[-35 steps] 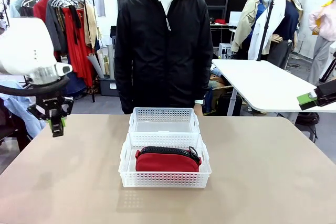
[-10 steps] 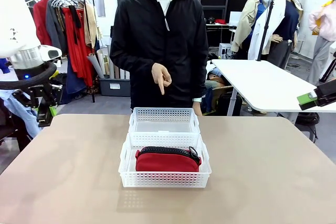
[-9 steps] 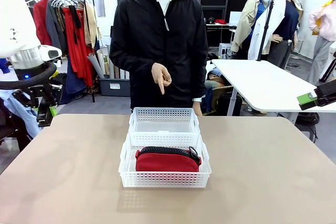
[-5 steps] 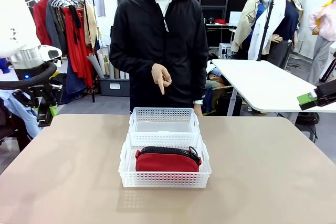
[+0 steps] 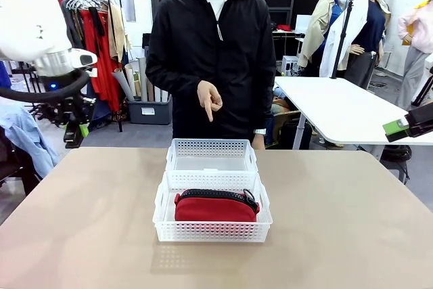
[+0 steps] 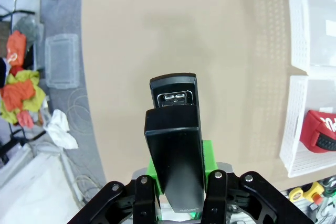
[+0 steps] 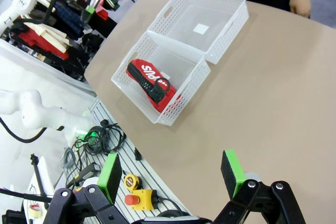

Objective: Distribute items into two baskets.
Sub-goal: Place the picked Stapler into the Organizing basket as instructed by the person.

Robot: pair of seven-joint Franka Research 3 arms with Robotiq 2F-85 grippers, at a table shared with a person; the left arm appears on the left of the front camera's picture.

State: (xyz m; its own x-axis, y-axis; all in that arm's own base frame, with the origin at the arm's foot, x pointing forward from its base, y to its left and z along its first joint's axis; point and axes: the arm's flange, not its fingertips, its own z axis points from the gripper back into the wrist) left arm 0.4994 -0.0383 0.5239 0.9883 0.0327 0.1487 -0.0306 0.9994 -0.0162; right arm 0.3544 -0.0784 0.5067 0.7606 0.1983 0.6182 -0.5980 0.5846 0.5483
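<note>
Stapler [image 6: 175,145] stood clamped lengthwise in the left gripper [image 6: 178,195], high off the table's left edge; the empty far basket [image 5: 212,156] lay rightward, behind the pouch [image 5: 215,206]. Right gripper [image 7: 173,174] gaped empty.

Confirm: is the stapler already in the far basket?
No, the left pincer grips the stapler above the table; the far basket holds nothing.

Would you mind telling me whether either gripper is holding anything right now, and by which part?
The left gripper holds the black stapler by its rear end, the front sticking out beyond the green pads. The right gripper is open and holds nothing.
</note>
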